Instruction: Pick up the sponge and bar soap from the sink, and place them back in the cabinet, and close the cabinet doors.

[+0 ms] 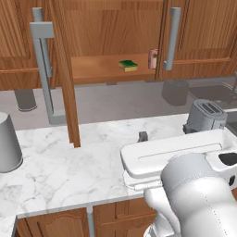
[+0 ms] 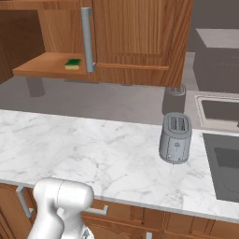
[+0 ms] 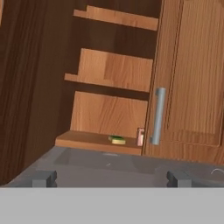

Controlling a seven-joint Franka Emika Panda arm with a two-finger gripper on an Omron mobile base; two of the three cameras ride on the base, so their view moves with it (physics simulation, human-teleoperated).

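The sponge [image 1: 128, 65] lies on the cabinet [image 1: 102, 69] shelf, the bar soap [image 1: 152, 59] standing at its 3 o'clock beside the right door [image 1: 199, 37]. The gripper [image 3: 111, 178], released and empty, faces the shelf at 12 o'clock.

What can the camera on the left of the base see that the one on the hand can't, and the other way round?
The left base view takes in the marble counter, the toaster, a grey cylinder at the counter's left edge, the left cabinet door swung open, and the robot's own arm. The hand view looks higher into the cabinet, showing upper shelves, with the open gripper at the bottom. Both show the sponge and bar soap on the lowest shelf beside the right cabinet door.
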